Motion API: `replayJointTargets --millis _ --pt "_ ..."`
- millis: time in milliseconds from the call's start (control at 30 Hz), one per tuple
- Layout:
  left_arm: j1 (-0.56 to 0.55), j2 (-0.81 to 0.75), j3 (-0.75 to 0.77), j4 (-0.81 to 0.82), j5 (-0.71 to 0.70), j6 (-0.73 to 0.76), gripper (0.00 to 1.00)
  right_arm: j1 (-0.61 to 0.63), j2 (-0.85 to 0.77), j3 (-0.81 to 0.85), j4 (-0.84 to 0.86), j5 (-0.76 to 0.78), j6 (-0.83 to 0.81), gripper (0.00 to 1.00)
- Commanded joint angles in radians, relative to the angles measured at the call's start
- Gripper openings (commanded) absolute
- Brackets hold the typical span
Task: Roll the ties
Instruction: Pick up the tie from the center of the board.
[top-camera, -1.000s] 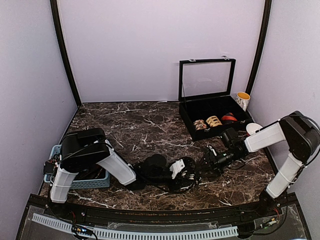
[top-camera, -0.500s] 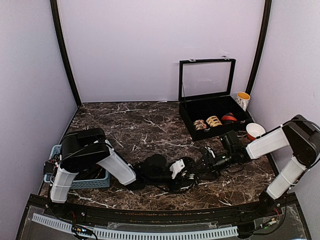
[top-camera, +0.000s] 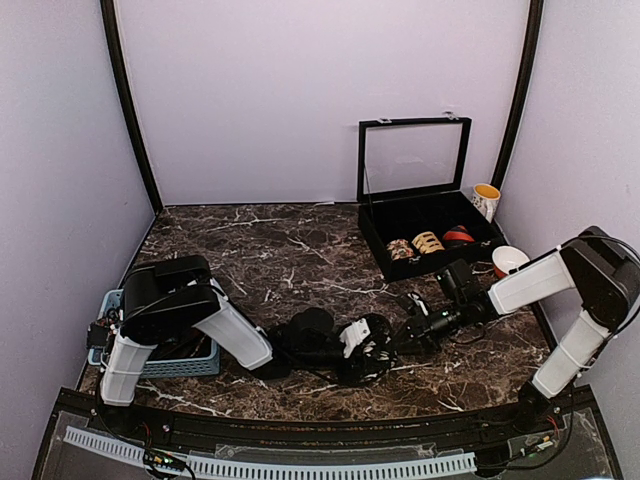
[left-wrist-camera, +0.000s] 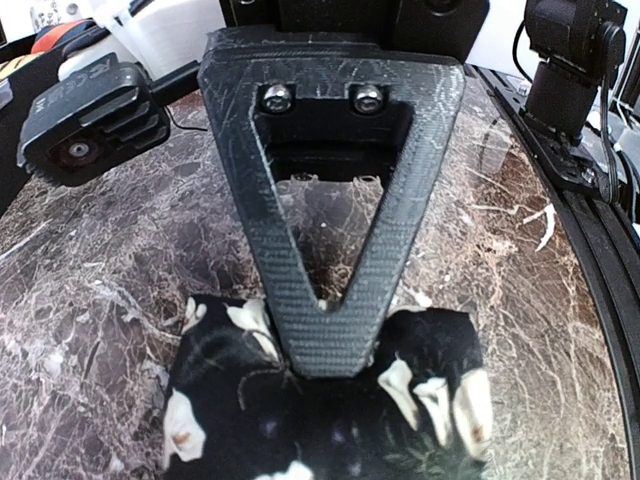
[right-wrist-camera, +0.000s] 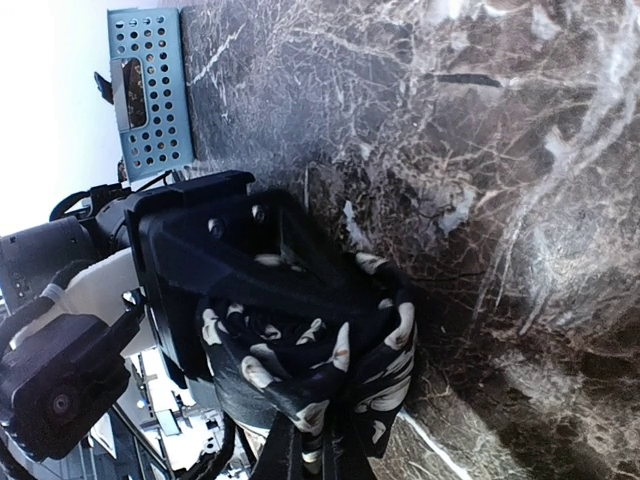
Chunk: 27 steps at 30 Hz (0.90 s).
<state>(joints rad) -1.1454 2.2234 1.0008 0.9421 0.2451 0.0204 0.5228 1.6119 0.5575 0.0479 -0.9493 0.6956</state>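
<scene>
Right wrist view first: my right tool (right-wrist-camera: 310, 462) sits at the bottom edge, its fingers pressed together, and a fold of the black white-printed tie (right-wrist-camera: 300, 370) runs down into them, so I judge it is pinching that loose end. I would hold it that way to draw the cloth taut while the bundle is wound.

The bundle itself is bunched around the black frame of my left tool (right-wrist-camera: 225, 270), low on the marble counter (right-wrist-camera: 480, 200). From the left wrist, one V-shaped finger (left-wrist-camera: 328, 340) lies flat across the top of the tie, tip down in the cloth. Its partner is hidden beneath, so I cannot tell whether that tool is clamped on the fabric or only resting on it. The finger seems to serve as a core to wrap the tie around.

From above, both tools meet near the front middle of the counter, right tool just beside left. Beyond them, the open black case (top-camera: 372, 238) at the far right holds tan-patterned coils (top-camera: 428, 242) and a red one (top-camera: 458, 237), well apart from this work. The blue basket (top-camera: 196, 364) sits by my left arm's base. This tie looks only loosely gathered, not yet a neat coil.
</scene>
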Motion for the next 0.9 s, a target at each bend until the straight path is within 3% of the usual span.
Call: replayJointTargets --millis 0,67,133,167,300,333,400,533,867 --pt "-0.008 0.015 0.035 -0.201 -0.042 0.005 0.57 0.022 0.022 -0.007 -0.070 0.105 -0.040 0.00" --pt "-0.008 0.000 0.045 -0.200 -0.059 0.023 0.68 0.022 0.010 -0.006 -0.089 0.118 -0.049 0.00" --pt "-0.008 -0.010 0.050 -0.200 -0.063 0.037 0.72 0.022 0.002 0.000 -0.103 0.127 -0.056 0.00" --pt "-0.008 -0.010 0.056 -0.206 -0.057 0.048 0.70 0.022 -0.003 0.005 -0.114 0.135 -0.059 0.00" --pt "-0.008 -0.020 0.065 -0.231 -0.041 0.077 0.48 0.021 -0.010 0.043 -0.181 0.163 -0.082 0.00" --pt "-0.008 -0.029 0.054 -0.222 -0.042 0.076 0.47 0.021 -0.041 0.055 -0.207 0.172 -0.091 0.00" --pt "-0.008 -0.054 0.033 -0.203 -0.043 0.066 0.59 0.022 -0.057 0.084 -0.271 0.194 -0.116 0.00" --pt "-0.008 -0.119 -0.001 -0.195 -0.055 0.040 0.98 0.021 -0.080 0.152 -0.400 0.238 -0.172 0.00" --pt "-0.008 -0.222 -0.071 -0.203 -0.125 0.005 0.99 0.017 -0.081 0.368 -0.731 0.379 -0.322 0.00"
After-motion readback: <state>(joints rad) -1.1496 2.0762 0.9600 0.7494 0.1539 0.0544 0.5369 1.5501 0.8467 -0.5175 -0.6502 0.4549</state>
